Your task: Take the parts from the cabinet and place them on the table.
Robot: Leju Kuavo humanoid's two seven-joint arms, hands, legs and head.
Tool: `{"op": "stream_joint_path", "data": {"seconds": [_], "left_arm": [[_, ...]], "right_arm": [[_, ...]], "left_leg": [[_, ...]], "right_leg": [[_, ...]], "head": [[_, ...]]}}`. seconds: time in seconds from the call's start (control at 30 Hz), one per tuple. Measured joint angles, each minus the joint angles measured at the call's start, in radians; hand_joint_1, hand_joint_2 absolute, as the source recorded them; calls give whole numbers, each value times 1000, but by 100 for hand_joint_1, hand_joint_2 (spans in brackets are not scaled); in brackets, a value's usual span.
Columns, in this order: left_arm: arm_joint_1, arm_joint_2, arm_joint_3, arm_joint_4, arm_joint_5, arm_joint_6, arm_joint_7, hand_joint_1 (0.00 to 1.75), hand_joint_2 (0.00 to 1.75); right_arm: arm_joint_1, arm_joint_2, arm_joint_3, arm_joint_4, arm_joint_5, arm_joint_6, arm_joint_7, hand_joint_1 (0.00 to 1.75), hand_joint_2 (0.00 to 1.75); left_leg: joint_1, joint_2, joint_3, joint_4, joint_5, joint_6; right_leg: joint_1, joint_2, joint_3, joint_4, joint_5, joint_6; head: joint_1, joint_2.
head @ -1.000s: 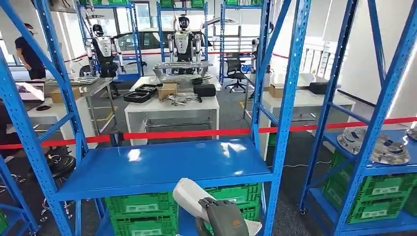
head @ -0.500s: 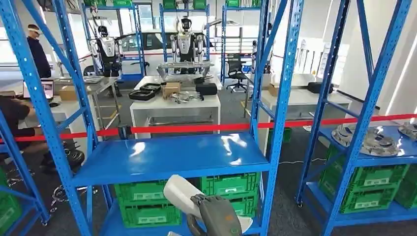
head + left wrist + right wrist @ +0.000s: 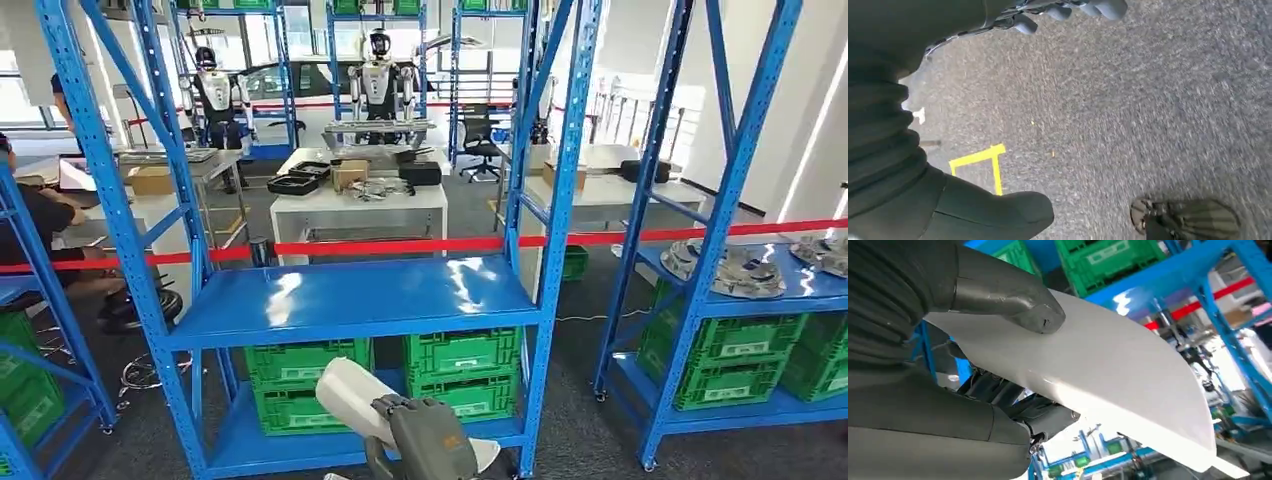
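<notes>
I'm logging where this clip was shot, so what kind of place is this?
Probably a robotics lab or factory workshop. Blue racks hold green crates and metal parts, other humanoid robots stand behind white tables, and a red barrier tape crosses the floor. The right hand holds a white part.
</notes>
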Motion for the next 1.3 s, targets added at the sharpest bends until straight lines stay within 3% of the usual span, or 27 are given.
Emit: {"op": "stream_joint_path", "data": {"seconds": [0.03,0.07,0.1,0.13,0.17,0.2,0.27,0.3,0.33,0.4,0.43,0.5,0.57,0.63,0.7,0.73,0.77,0.83,0.87,0.9,1.0,1.03,1.1,1.13,1.2,1.23,1.3], "left_arm": [[3,5,2,0,1,0,-3,0,175],[7,6,3,1,3,0,-6,0,175],[10,6,3,1,4,0,-10,0,175],[10,6,3,2,6,0,-11,0,175],[11,8,3,2,6,0,-12,0,175],[11,10,3,2,6,0,-14,0,175],[14,12,3,1,6,3,-23,0,175],[15,13,3,1,6,5,-27,0,175],[15,14,3,1,9,6,-29,0,175],[14,16,3,0,10,8,-30,0,175],[14,16,4,1,10,8,-29,0,175],[16,16,4,1,10,8,-24,0,175],[20,15,6,3,10,8,-19,0,175],[19,16,9,2,12,8,-19,0,175],[20,16,10,3,15,8,-16,0,175],[22,16,10,3,18,8,-16,0,175],[23,16,10,3,18,8,-16,0,175],[22,14,10,3,18,8,-13,0,175],[21,11,10,3,18,8,-13,0,175],[17,9,11,2,18,8,-13,0,175],[20,8,10,3,18,8,-13,0,175],[21,9,11,3,18,8,-13,0,175],[21,8,11,3,18,8,-13,0,175],[18,8,11,3,18,8,-13,0,175],[17,8,11,3,17,8,-10,0,175],[19,8,11,3,17,8,-9,0,175],[20,8,11,3,14,8,-7,0,175]], "right_arm": [[0,0,2,1,0,0,-1,175,175],[-2,2,4,1,0,0,-1,175,175],[-2,4,5,1,-1,-1,-2,175,175],[0,4,6,1,-1,-1,-2,175,175],[4,4,7,3,-1,-2,-2,175,175],[6,4,8,4,-2,-2,-3,175,175],[7,4,10,7,-3,-2,-4,175,175],[7,4,10,8,-3,-1,-5,175,175],[6,4,11,9,-3,-1,-5,175,175],[2,5,12,9,-3,0,-5,175,175],[0,5,13,10,-3,2,-9,175,175],[-1,5,18,12,-4,6,-9,175,175],[0,5,22,14,-6,9,-9,175,175],[0,5,25,15,-6,10,-10,175,175],[4,4,28,18,-7,12,-9,175,175],[6,4,30,19,-7,13,-9,175,175],[7,4,31,19,-6,14,-8,175,175],[5,4,32,19,-5,15,-6,175,175],[3,4,32,19,-6,16,-6,175,175],[4,4,32,19,-5,17,-5,175,175],[3,5,33,19,-5,19,-4,175,175],[1,7,33,18,-5,19,-3,175,175],[-2,11,33,18,-5,19,-5,175,175],[-3,11,33,18,-5,20,-4,175,175],[1,11,33,18,-5,23,-2,175,175],[1,11,34,18,-5,24,-2,175,175],[-1,11,34,18,-3,26,0,175,175]], "left_leg": [[2,-2,-8,3,-6,-5],[1,-6,-21,23,-49,-13],[3,-7,-35,77,-114,-18],[6,-6,-51,152,-174,-23],[7,-6,-65,226,-216,-28],[7,-6,-70,284,-224,-31],[8,-6,-43,296,-152,-34],[9,-6,-6,256,-108,-34],[9,-6,54,181,-94,-32],[2,-8,171,9,-167,-22],[1,-9,179,-14,-184,-12],[-1,-13,161,-13,-179,3],[5,-15,163,-18,-165,24],[5,-22,149,-16,-153,34],[4,-33,135,-12,-146,34],[3,-40,130,-10,-144,32],[3,-49,127,-7,-143,31],[3,-69,125,-1,-142,29],[6,-78,123,1,-143,27],[2,-85,114,3,-140,20],[14,-115,102,-2,-131,-1],[8,-125,101,-4,-130,-10],[6,-44,75,43,-162,-18],[8,-25,43,108,-197,-24],[12,-17,-34,266,-258,-34],[14,-16,-49,297,-258,-38],[19,-8,-14,227,-198,-43]], "right_leg": [[-11,-5,-7,-9,17,-9],[-11,-5,-14,-10,29,-14],[-12,-5,-29,-8,41,-22],[-11,-5,-45,-8,53,-21],[-11,-5,-61,-6,65,-20],[-11,-5,-80,-4,73,-19],[-12,-6,-115,4,92,-14],[-13,-6,-132,7,102,-10],[-15,-6,-146,12,111,-5],[-11,-8,-159,22,122,6],[-10,-8,-163,22,131,12],[-15,-14,-165,17,143,21],[-16,-10,-175,33,127,32],[-17,-7,-230,170,33,39],[-17,-7,-287,320,-30,42],[-17,-6,-289,338,-29,41],[-17,-4,-266,307,-8,39],[-17,15,-162,137,70,28],[-17,57,-121,51,86,19],[-23,83,-107,42,73,17],[-16,56,-109,28,71,15],[-24,43,-104,16,75,9],[-26,18,-94,4,78,-2],[-25,5,-94,3,78,-4],[-25,-25,-94,5,75,-8],[-25,-35,-94,5,75,-8],[-26,-57,-94,7,74,-7]], "head": [[0,0],[-1,0],[-5,0],[-7,0],[-6,0],[-7,0],[-8,0],[-8,0],[-8,0],[-9,0],[-8,0],[-7,0],[-7,0],[-3,0],[-3,0],[-2,0],[-2,0],[-2,0],[-2,0],[-8,0],[-2,0],[-2,0],[-9,0],[-8,0],[-9,0],[-10,0],[-11,0]]}}
